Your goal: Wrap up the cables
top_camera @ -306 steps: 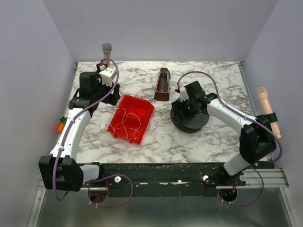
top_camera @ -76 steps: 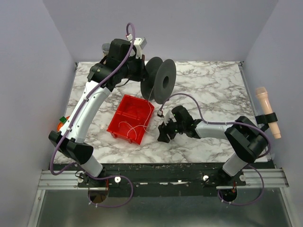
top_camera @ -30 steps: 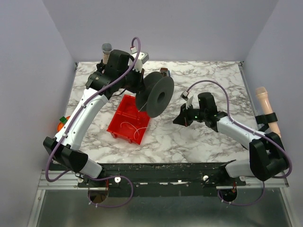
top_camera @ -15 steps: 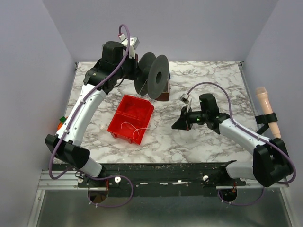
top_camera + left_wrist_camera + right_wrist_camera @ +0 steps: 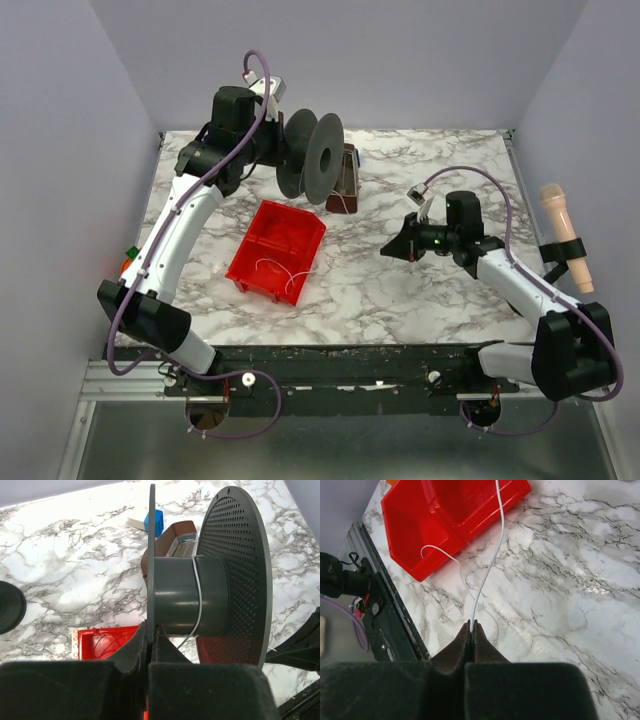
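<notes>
Upper centre of frame, left hand (image 5: 283,150) clamped on flange of black spool (image 5: 322,158), right of centre, right hand (image 5: 471,626) pinched tight on thin white cable (image 5: 487,565), loose loops in red bin (image 5: 285,232) on tabletop (image 5: 360,290).

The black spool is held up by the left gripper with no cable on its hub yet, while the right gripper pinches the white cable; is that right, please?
Not quite: the left wrist view shows the white cable looped around the hub of the black spool. The rest holds: the left gripper holds the spool up and the right gripper pinches the cable.
</notes>
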You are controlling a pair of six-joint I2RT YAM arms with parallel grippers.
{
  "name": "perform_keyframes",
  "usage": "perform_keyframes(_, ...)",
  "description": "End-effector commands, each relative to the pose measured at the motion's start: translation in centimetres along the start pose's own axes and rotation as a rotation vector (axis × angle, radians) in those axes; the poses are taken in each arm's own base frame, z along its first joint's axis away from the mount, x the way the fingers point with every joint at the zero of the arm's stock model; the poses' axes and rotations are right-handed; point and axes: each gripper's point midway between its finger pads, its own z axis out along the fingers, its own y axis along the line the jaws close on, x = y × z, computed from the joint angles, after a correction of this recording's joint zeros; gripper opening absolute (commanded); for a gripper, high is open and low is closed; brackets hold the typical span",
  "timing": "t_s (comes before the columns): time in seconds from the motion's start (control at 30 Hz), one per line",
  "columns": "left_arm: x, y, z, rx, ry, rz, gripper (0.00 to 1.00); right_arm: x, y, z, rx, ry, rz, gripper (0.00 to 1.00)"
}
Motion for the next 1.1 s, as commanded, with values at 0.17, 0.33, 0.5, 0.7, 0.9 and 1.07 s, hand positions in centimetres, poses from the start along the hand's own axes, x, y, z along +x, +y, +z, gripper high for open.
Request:
perform_keyframes(0.17,3.3,-2.6,-3.3,0.162,0.076,0.067,0.00,-4.5,-2.5,-0.2,0.135,-0.046,0.003,0.01)
perform_keyframes(0.33,7.4,-2.5,-4.6,0.212,0.211,0.161,0.00,-6.9,-4.7,-0.7,0.245,-0.041,-0.022,0.01)
perform_keyframes(0.5,11.5,-2.8,-4.4,0.223,0.332,0.295,0.00,-9.5,-2.9,-0.7,0.173,-0.052,-0.069,0.01)
perform_keyframes(0.7,12.8,-3.9,-1.3,0.126,0.336,0.380,0.00,-10.7,0.8,0.2,0.072,-0.041,-0.073,0.01)
perform_keyframes(0.9,10.6,-2.8,1.9,-0.023,0.256,0.382,0.00,-12.7,4.5,-1.2,0.014,-0.081,-0.068,0.01)
perform_keyframes(1.07,8.5,-3.9,3.5,-0.062,0.195,0.406,0.00,-13.2,7.8,-0.5,-0.046,-0.011,-0.067,0.01)
